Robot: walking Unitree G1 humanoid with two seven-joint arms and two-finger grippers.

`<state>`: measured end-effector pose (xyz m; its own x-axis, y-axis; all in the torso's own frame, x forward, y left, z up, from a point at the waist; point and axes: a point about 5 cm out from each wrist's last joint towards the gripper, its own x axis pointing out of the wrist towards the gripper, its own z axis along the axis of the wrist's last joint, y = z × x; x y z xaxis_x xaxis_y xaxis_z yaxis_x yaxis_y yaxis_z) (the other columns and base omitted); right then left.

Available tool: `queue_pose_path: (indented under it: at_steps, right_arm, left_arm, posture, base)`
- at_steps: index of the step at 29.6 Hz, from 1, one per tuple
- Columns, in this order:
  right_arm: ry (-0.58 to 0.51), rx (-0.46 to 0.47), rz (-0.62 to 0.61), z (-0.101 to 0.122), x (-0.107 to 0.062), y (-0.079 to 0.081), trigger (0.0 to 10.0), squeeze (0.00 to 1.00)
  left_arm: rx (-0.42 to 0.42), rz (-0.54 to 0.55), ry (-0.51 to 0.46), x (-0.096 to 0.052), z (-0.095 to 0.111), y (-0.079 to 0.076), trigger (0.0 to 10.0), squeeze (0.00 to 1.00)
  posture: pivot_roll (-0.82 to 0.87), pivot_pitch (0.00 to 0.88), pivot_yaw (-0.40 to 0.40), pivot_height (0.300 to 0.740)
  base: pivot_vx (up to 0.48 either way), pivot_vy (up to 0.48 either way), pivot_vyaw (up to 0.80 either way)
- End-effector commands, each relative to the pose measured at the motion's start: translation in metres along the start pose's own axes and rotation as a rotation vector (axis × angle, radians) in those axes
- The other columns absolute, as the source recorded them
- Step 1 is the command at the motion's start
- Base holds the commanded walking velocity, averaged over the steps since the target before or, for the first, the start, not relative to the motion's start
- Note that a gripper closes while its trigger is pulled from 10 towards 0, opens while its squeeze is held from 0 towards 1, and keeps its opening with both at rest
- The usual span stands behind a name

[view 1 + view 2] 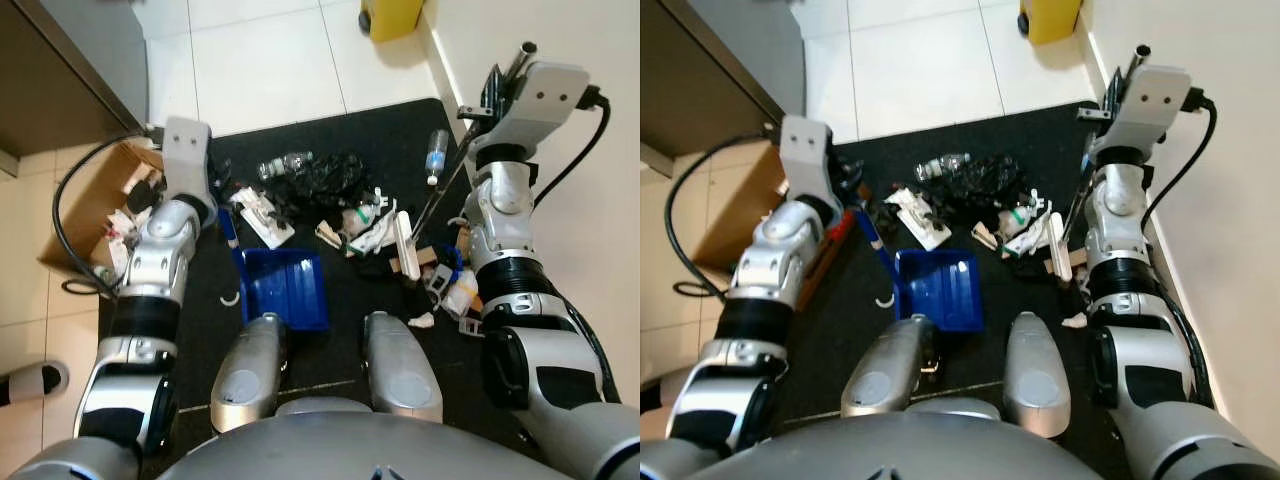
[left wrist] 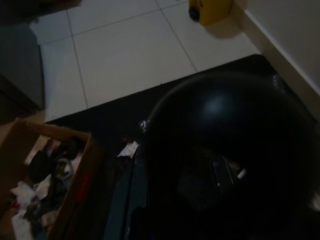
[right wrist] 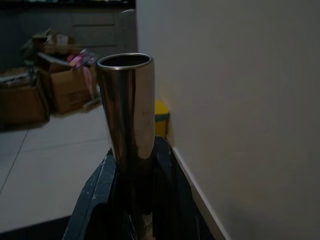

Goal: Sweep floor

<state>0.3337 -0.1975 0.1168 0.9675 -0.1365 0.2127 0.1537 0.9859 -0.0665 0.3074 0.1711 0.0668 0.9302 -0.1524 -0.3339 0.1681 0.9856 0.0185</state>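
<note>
My right claw (image 3: 132, 170) sits at the upper right of the head view, close to the wall; in its wrist view both black fingers (image 3: 95, 192) are pressed against a shiny metal broom handle (image 3: 127, 107), which stands up between them with its open end toward the camera. The handle runs down and leftward to the white broom head (image 1: 405, 243), which rests on the dark mat (image 1: 400, 130) in the middle of the frame, amid the litter.

My left claw (image 1: 855, 195) is at the left of the head view, beside the cardboard box (image 1: 85, 205). It is at the blue handle of the blue dustpan (image 1: 285, 285), but I cannot tell how far its fingers are open; its wrist view is mostly blocked by a dark rounded shape.

The dustpan lies flat on the mat at centre, just ahead of my knees. Beyond it lies the pile: crumpled black plastic (image 1: 325, 180), a clear plastic bottle (image 1: 437, 153) toward the upper right, and white scraps of packaging (image 1: 262, 215). No writing on any of it is legible. A yellow bin (image 1: 392, 17) stands on the white tiles at the top edge.
</note>
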Motion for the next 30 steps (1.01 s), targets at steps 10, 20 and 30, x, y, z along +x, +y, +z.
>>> queue_pose_path:
  at_steps: [10, 20, 30]
  right_arm:
    - [-0.115, -0.056, -0.032, 0.023, 0.019, -0.01, 10.0, 0.0]
    - [-0.099, -0.027, -0.095, 0.021, 0.022, -0.022, 10.0, 0.0]
    - [-0.096, -0.029, -0.106, 0.017, 0.019, -0.026, 10.0, 0.0]
  left_arm:
    - [0.005, 0.008, -0.116, 0.024, 0.018, -0.012, 10.0, 0.0]
    - [0.043, -0.118, -0.254, 0.029, 0.039, -0.04, 10.0, 0.0]
    - [0.131, -0.116, -0.345, 0.02, 0.03, -0.045, 10.0, 0.0]
  posture:
    - [0.08, 0.191, 0.063, 0.74]
    - [0.06, 0.183, 0.095, 0.74]
    - [0.04, 0.183, 0.109, 0.74]
  base:
    - [0.0, 0.0, 0.0]
    - [0.0, 0.0, 0.0]
    - [0.0, 0.0, 0.0]
